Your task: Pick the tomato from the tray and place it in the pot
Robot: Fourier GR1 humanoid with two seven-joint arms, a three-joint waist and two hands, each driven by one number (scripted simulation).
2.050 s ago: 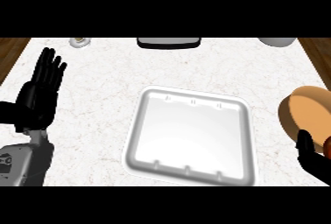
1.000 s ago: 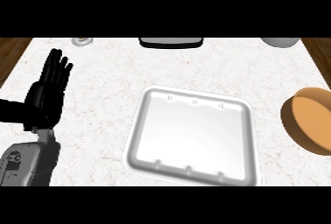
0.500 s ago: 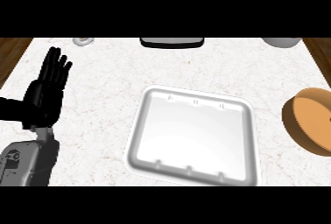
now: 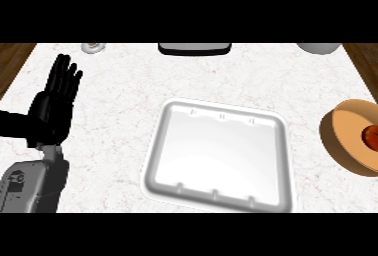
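Tomato, small, round and red (image 4: 371, 135), sits inside the round tan pot (image 4: 336, 131) at the view's right edge, well apart from the white rectangular tray (image 4: 221, 111). Judge placement complete; you need only verify it. The black left hand (image 4: 53, 107) rests released, fingers straight, at left; the right hand is out of view. The white marbled counter (image 4: 111, 165) has brown wood (image 4: 15, 52) beyond it.

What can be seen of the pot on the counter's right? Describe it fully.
The pot is round, tan-orange, with a thick wall, standing upright on the white marbled counter, right of the white tray and apart from it. The view's right edge cuts it off. A red tomato lies inside. No hand touches it.
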